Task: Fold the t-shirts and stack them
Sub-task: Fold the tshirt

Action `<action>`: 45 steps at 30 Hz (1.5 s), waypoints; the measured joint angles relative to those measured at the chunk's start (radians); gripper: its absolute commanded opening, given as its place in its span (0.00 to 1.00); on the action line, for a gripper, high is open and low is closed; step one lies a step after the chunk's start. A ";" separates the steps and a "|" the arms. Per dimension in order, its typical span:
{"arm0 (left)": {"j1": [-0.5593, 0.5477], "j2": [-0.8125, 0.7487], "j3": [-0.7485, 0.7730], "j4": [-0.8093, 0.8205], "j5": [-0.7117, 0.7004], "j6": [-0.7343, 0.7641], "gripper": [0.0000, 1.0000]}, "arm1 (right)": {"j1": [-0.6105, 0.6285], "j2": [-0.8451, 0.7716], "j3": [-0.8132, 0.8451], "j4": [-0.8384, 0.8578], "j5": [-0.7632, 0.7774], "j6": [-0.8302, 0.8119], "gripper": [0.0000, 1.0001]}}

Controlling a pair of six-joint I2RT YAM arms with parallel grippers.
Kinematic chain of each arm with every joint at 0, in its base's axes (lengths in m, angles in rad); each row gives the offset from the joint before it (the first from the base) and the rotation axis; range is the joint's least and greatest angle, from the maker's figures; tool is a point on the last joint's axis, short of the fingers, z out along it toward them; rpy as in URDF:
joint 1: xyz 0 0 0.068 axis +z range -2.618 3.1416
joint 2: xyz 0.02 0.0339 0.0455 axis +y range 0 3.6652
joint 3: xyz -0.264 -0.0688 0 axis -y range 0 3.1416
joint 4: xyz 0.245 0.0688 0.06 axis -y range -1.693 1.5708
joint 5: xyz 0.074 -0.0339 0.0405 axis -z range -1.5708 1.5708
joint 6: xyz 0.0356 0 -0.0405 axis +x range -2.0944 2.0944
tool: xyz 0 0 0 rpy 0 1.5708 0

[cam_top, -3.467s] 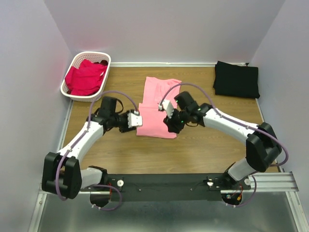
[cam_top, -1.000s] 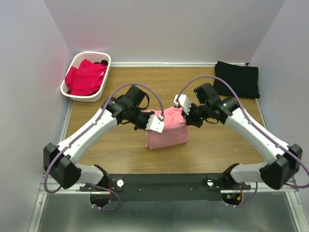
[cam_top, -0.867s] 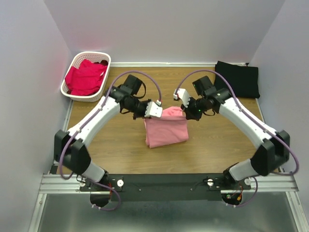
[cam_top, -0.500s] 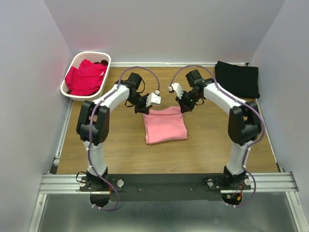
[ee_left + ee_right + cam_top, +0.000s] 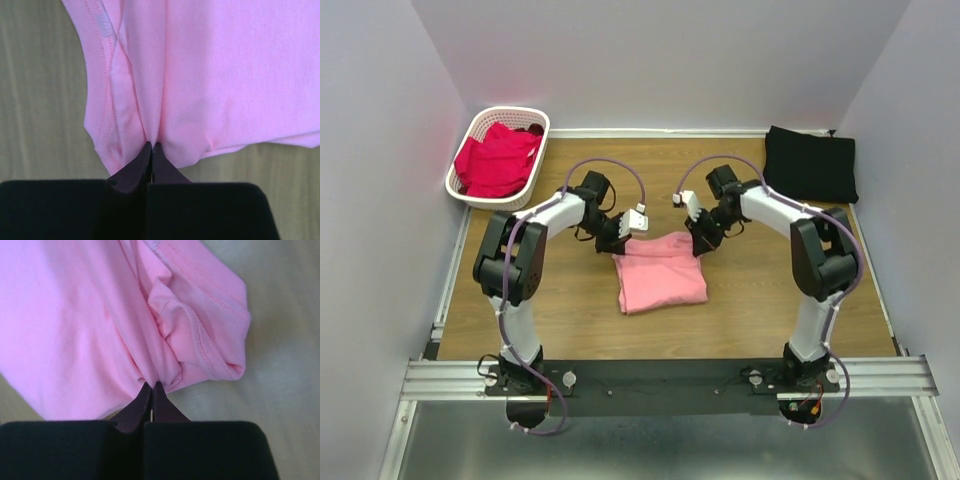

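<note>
From the overhead camera, you are seeing the light salmon-pink fabric t-shirt [image 5: 662, 275] lying folded into a rough rectangle on the brown wooden tabletop [image 5: 560, 300], about midway between the two arms. Both arms are reaching in toward its far edge. Your left gripper [image 5: 620, 242] is bearing down on its far left corner and your right gripper [image 5: 702, 246] on its far right corner. The white slotted plastic basket [image 5: 512, 111] is sitting in the table's far left corner with crumpled deep magenta-red t-shirts [image 5: 498, 160] heaped inside it. The folded black fabric t-shirt [image 5: 810, 165] is lying flat in the far right corner, well apart from the pink one. In the left wrist camera, your left gripper [image 5: 151, 150] is clenching on cloth: its dark fingers are meeting tip to tip, and pleats of the light salmon-pink fabric t-shirt [image 5: 225, 75] are running down into the pinch (a stitched hem is curving past just left of it), with the tabletop [image 5: 40, 100] showing beside the fabric. In the right wrist camera, your right gripper [image 5: 151, 390] is likewise pressing its fingers together on a bunched fold at the edge of the light salmon-pink fabric t-shirt [image 5: 75, 315]. A hemmed lobe is bulging out to the right of the pinch, over the bare tabletop [image 5: 280, 365].
</note>
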 measured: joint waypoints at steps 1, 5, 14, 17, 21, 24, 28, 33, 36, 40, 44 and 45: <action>-0.006 -0.029 -0.031 0.000 0.002 0.000 0.04 | 0.004 -0.021 -0.025 -0.002 -0.007 0.010 0.03; -0.027 -0.122 -0.108 -0.021 0.020 0.006 0.06 | 0.026 -0.171 -0.130 -0.011 -0.042 0.082 0.15; -0.018 -0.151 -0.048 -0.057 0.024 -0.008 0.40 | 0.003 -0.199 -0.050 -0.033 -0.040 0.199 0.43; -0.016 -0.153 -0.017 -0.045 0.028 -0.015 0.47 | -0.034 -0.140 0.020 -0.036 -0.053 0.227 0.38; -0.036 -0.163 -0.010 0.003 0.035 -0.053 0.48 | -0.103 -0.023 0.148 -0.033 -0.121 0.286 0.32; -0.076 -0.154 0.007 0.027 0.035 -0.084 0.57 | -0.126 0.064 0.232 -0.032 -0.184 0.340 0.29; -0.125 -0.085 0.066 0.046 0.047 -0.117 0.57 | -0.124 0.151 0.294 -0.032 -0.251 0.394 0.28; -0.157 -0.015 0.084 0.055 0.049 -0.142 0.57 | -0.121 0.225 0.320 -0.032 -0.312 0.430 0.23; -0.181 0.015 0.093 0.060 0.049 -0.158 0.57 | -0.121 0.265 0.320 -0.032 -0.336 0.438 0.23; -0.216 0.042 0.104 0.069 0.049 -0.180 0.54 | -0.121 0.303 0.317 -0.033 -0.357 0.441 0.23; -0.236 0.073 0.127 0.074 0.050 -0.197 0.43 | -0.121 0.306 0.310 -0.034 -0.372 0.436 0.22; -0.239 0.084 0.134 0.074 0.050 -0.202 0.38 | -0.121 0.306 0.309 -0.034 -0.375 0.435 0.22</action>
